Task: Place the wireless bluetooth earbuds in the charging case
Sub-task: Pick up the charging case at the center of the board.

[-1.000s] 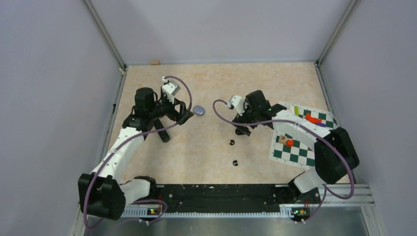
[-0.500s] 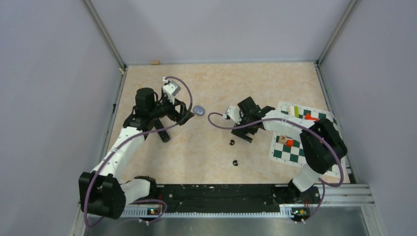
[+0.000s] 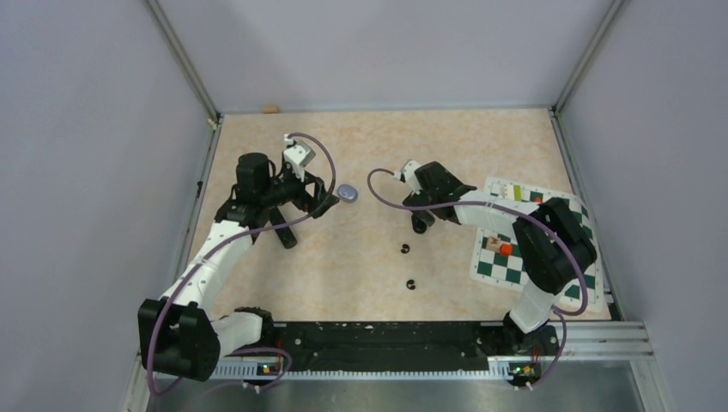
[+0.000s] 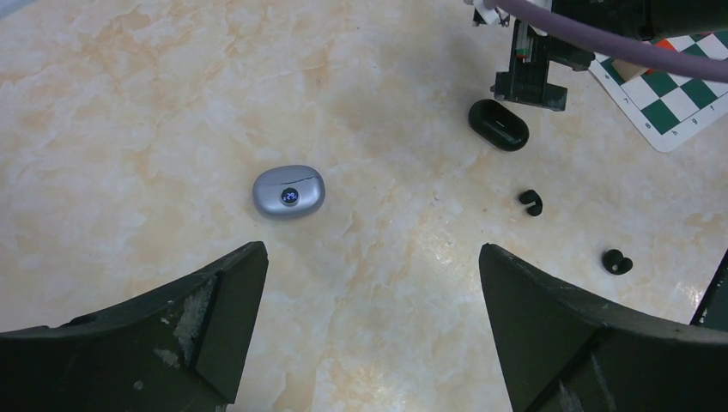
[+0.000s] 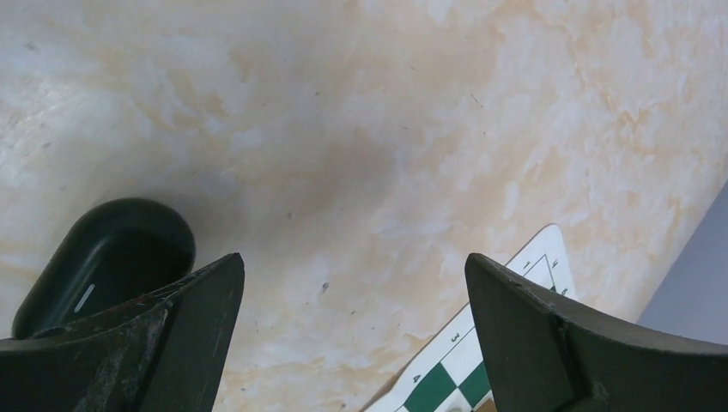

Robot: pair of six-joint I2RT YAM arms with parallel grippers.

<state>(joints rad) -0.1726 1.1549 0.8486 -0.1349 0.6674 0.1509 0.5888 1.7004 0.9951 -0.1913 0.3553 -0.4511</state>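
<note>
Right claw spread wide, nothing between the jaws, hanging low over the table. Black case sits just beside and partly under the finger on the left of the wrist view, outside the gap. Its long axis runs diagonally across the claw's opening line; cannot tell if the lid is up. Checkerboard mat corner lies by the other finger. Out from the claw toward the arm bases: one black earbud close by, second black earbud further the same way, both loose on the table and apart from the case. Left claw also wide and empty, with the silver case straight ahead of it, closed, long axis crosswise to the claw. Both black earbuds are well off to the left claw's right, so the right arm is clearly nearer. Likely next: the right claw drops back toward the bases for the close earbud, case already at its side. No purple earbuds visible.
</note>
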